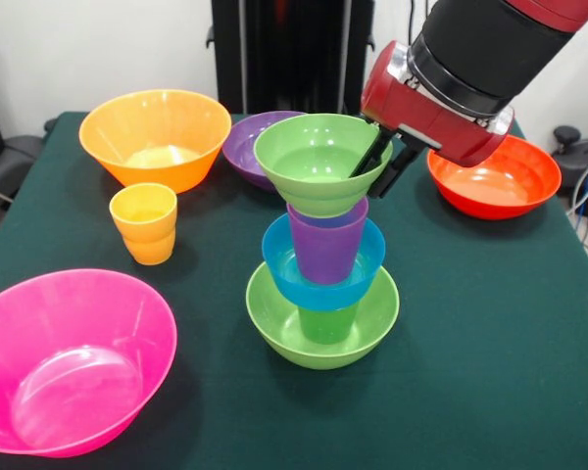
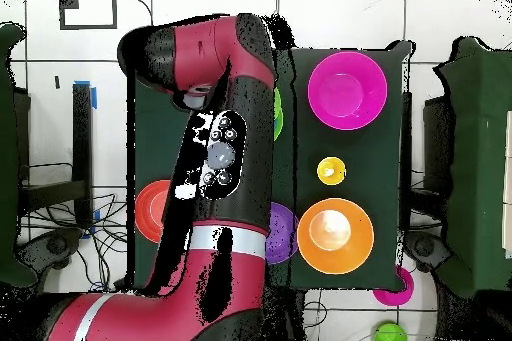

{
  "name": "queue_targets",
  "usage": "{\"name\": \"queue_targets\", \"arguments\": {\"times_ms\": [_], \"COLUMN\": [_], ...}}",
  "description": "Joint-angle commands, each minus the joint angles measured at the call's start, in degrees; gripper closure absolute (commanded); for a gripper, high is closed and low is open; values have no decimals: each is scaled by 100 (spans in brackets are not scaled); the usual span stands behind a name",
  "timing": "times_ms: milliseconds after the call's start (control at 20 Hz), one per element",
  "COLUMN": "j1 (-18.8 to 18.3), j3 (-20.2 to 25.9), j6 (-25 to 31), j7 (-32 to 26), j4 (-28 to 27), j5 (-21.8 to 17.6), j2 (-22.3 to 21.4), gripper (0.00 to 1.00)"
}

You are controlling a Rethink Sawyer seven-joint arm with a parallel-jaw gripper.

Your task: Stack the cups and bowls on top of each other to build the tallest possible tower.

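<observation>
A tower (image 1: 322,257) stands in the middle of the green counter (image 1: 490,333). At the bottom is a lime-green bowl (image 1: 274,318). Inside it stands a green cup (image 1: 327,323). On that cup sits a blue bowl (image 1: 279,257), and a purple cup (image 1: 327,247) stands in the blue bowl. On the very top sits a small green bowl (image 1: 309,162), and it looks a bit tilted.

The pincer (image 1: 380,166) comes down from the red and black arm (image 1: 470,69). Its two black fingers are at the right rim of the top bowl, one going inside the bowl and one outside it. They look closed on the rim, holding the small green bowl.

A yellow cup stacked in an orange cup (image 1: 145,223) stands to the left of the tower, with nothing in it. Behind it is a big orange bowl (image 1: 155,137), empty. A purple bowl (image 1: 243,147) sits behind the tower, partly hidden. A red-orange bowl (image 1: 495,176) is on the right, empty too. A big pink bowl (image 1: 69,357) lies near the front left, with nothing inside.

From above, the arm hides most of the tower, and only a green sliver shows beside it
</observation>
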Motion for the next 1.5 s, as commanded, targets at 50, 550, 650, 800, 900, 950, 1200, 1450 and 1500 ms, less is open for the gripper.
{"name": "queue_targets", "arguments": {"times_ms": [50, 550, 650, 800, 900, 950, 1200, 1450, 1500], "j1": [-24, 14, 18, 28, 35, 41, 57, 63, 64], "j3": [696, 729, 733, 734, 732, 726, 714, 710, 708], "j6": [-29, -137, -124, -118, -132, -137, -150, -156, -170], "j7": [-1022, -851, -828, -811, -795, -780, -746, -712, -709], "j4": [595, 605, 608, 609, 612, 609, 627, 609, 623], "j5": [-126, -92, -77, -73, -76, -82, -86, -85, -88], "j2": [-36, 45, 43, 44, 49, 54, 45, 57, 53], "gripper": [100, 100, 100, 100, 100, 100, 100, 100, 100]}}
